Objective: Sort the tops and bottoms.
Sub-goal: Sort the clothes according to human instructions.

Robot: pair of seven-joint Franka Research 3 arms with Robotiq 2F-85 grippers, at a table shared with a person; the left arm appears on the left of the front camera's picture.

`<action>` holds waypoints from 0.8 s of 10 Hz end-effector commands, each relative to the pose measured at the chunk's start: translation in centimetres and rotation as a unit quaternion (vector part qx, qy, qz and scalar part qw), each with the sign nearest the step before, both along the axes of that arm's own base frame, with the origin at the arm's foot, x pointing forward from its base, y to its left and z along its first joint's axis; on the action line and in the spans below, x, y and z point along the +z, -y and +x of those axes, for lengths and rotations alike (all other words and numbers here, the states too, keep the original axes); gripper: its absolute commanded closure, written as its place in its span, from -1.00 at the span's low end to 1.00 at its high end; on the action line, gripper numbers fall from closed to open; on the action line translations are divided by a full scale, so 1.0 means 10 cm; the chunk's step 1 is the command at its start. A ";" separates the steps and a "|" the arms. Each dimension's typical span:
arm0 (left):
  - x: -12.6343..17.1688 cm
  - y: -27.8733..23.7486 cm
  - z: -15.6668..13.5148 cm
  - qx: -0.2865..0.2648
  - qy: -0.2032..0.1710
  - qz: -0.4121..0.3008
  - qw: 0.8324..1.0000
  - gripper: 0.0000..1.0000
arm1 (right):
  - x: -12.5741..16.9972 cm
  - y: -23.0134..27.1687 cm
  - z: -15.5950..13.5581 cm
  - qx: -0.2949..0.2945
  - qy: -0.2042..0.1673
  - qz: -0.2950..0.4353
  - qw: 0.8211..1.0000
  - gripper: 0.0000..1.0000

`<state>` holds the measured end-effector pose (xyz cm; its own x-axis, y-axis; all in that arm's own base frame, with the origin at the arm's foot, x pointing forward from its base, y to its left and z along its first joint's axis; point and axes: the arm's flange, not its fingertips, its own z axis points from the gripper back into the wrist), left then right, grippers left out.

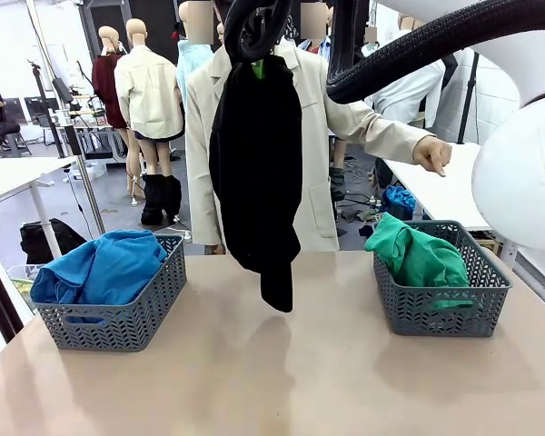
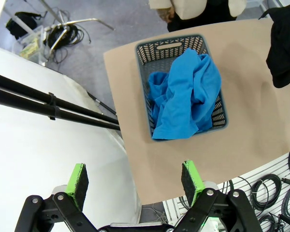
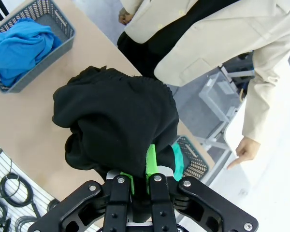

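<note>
Now the black bottoms are held high in the shut right jaws; they should be carried over the green-filled basket before release. Left jaws gape empty.

Right gripper raised high at centre, fingers clamped together on black garment hanging below. Left gripper held aloft, fingers spread wide, holding nothing.
</note>
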<state>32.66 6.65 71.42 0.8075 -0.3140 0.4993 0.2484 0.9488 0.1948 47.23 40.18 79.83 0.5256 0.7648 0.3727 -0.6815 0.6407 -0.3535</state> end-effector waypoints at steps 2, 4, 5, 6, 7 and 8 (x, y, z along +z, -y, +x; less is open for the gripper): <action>0.02 -0.01 0.00 0.003 -0.004 -0.001 1.000 -1.00 | 0.04 0.02 -0.02 -0.001 0.006 0.002 1.000 1.00; 0.02 -0.01 0.00 0.003 -0.004 -0.001 1.000 -1.00 | 0.04 0.02 -0.02 -0.001 0.006 0.002 1.000 1.00; 0.02 -0.01 0.00 0.003 -0.004 -0.001 1.000 -1.00 | 0.04 0.02 -0.02 -0.001 0.006 0.002 1.000 1.00; 0.02 -0.01 0.00 0.003 -0.004 -0.001 1.000 -1.00 | 0.00 0.00 0.00 0.000 0.000 0.000 1.000 1.00; 0.02 -0.01 0.00 0.003 -0.004 -0.001 1.000 -1.00 | 0.21 0.17 0.03 -0.003 0.053 -0.028 0.998 1.00; 0.02 -0.01 0.00 0.003 -0.004 -0.001 1.000 -1.00 | 0.46 0.36 0.05 -0.031 0.087 -0.043 0.995 1.00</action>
